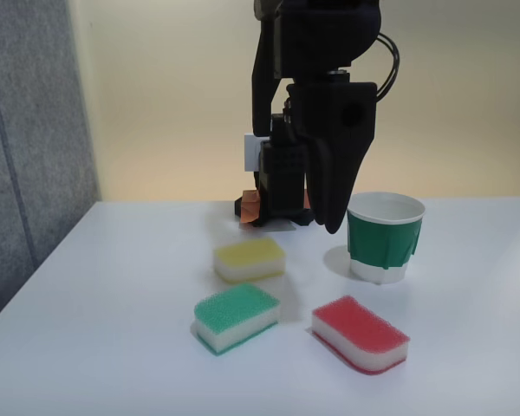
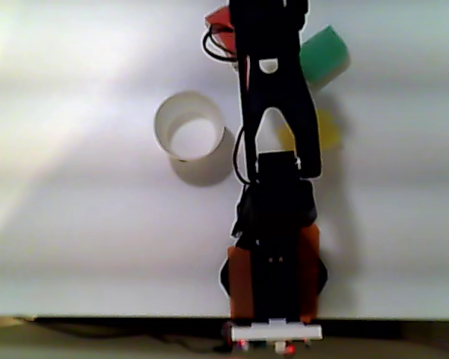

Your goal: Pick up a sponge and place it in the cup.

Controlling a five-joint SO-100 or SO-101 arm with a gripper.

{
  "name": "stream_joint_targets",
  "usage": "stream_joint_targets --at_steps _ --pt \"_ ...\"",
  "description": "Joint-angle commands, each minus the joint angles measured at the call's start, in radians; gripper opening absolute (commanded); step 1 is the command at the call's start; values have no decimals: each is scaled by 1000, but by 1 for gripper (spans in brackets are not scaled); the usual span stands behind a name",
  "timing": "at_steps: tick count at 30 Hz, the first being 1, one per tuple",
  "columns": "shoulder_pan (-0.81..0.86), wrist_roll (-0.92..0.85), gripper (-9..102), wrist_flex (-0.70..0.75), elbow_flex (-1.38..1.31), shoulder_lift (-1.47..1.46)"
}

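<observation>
White worktop (image 1: 113, 347) under black fingers (image 1: 332, 221) hanging beside the cup (image 1: 384, 238); whether they are parted or clenched cannot be told. Nearest the fixed camera lies the sponge (image 1: 360, 333), by green-topped sponge (image 1: 237, 315) and yellow-topped sponge (image 1: 250, 258); the arm partly hides them from above.

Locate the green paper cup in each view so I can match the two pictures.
Fixed view: the cup stands right of centre, behind the red sponge, beside the arm.
Other view: seen from above as a white ring, upper left of centre, left of the arm.
Shared landmark: the green-topped sponge.
</observation>
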Motion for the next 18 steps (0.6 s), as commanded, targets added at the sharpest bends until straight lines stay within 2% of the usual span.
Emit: stream_joint_targets --at_steps 1,8,13,18 --pt "-28 0 10 54 -114 -17" --pt "-83 0 10 64 -276 -186" --pt "-107 -21 10 0 -318 -273" --pt "-120 -28 12 -140 -189 -242"
